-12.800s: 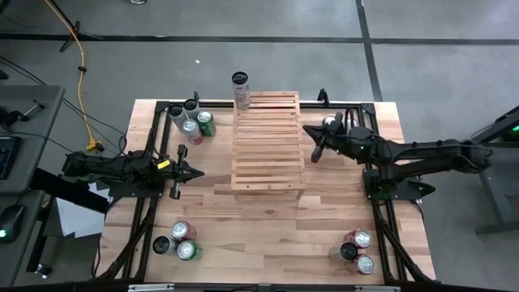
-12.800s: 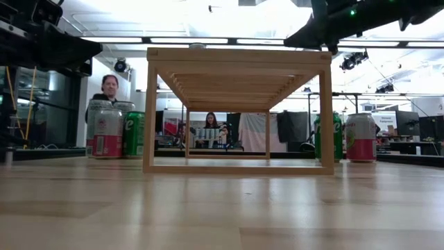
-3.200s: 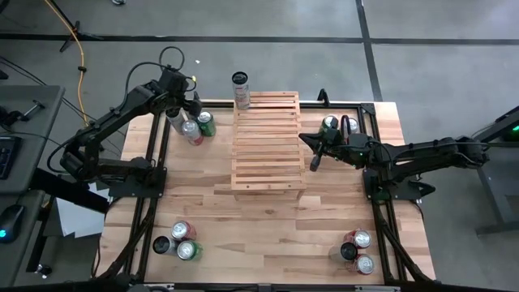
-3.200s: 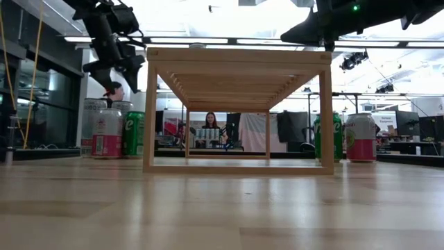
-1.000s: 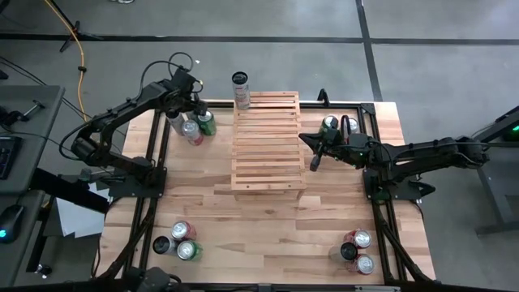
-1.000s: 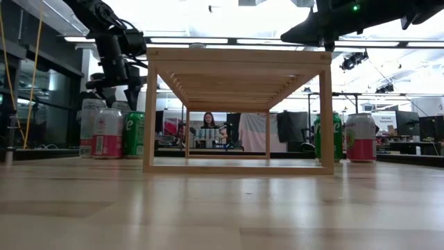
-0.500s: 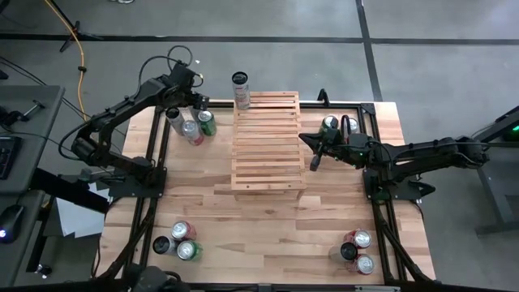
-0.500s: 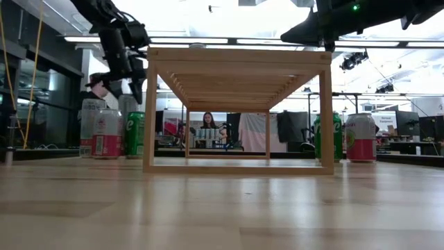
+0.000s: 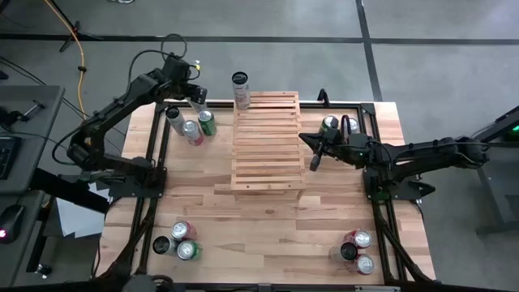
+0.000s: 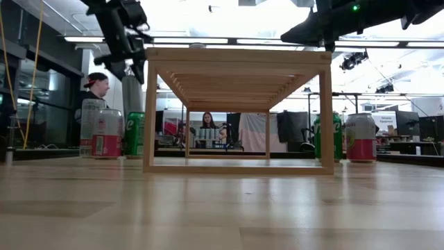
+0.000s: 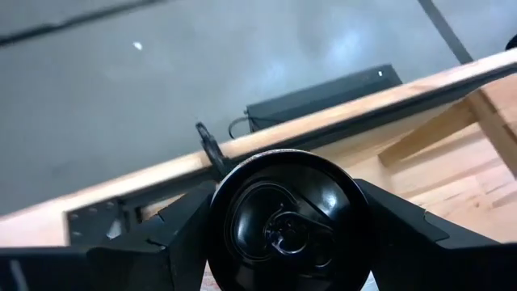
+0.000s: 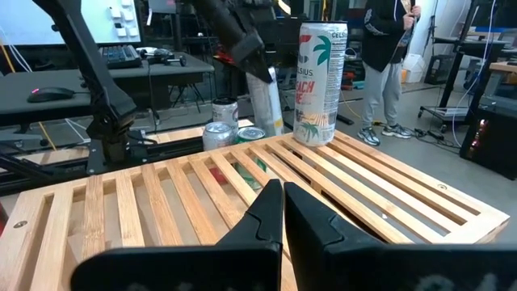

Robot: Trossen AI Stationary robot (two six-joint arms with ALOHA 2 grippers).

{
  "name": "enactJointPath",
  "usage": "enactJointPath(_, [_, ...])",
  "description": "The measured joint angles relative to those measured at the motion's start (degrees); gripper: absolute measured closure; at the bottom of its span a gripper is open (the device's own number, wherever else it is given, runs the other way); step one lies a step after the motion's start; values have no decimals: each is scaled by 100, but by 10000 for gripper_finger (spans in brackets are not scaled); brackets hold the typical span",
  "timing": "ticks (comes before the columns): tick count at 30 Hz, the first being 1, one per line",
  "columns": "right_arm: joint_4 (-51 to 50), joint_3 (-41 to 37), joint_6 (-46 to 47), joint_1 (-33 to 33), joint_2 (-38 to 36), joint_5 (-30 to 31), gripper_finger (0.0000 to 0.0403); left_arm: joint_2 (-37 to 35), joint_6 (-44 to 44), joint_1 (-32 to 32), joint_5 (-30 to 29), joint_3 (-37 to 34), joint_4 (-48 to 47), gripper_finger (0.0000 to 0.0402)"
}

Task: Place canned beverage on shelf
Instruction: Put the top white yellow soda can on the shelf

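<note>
At the near side of the shelf (image 9: pixel 266 143) from the low camera nothing is in play; beside its right flank the right end effector (image 9: pixel 314 154) waits, fingers pressed together. Past the shelf's far left corner, the left end effector (image 9: pixel 197 94) is clamped on a slim can (image 10: pixel 131 93), lifted clear of the tabletop (image 9: pixel 268 227) above the can cluster (image 9: pixel 191 126). The left arm reaches out long, wrist bent downward over the can's top. To do this well, I'd keep it upright, clear the shelf's edge, and avoid the tall can (image 9: pixel 241 89) standing there.
</note>
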Motion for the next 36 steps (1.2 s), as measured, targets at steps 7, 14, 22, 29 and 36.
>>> enactJointPath(7, [119,0,-12,0,0,-1,403,-811,44,-31,-141,0,17,160])
enactJointPath(14, [294,0,-14,0,-1,-3,403,-1551,145,-358,-71,2,29,160])
enactJointPath(22, [398,0,-14,1,-2,-8,403,-2350,276,-713,162,2,98,160])
enactJointPath(29, [552,0,-14,2,-2,-27,403,-2889,293,-1069,1153,4,18,160])
enactJointPath(36, [716,0,-12,2,-2,-401,403,-3322,291,-1526,2085,4,-489,160])
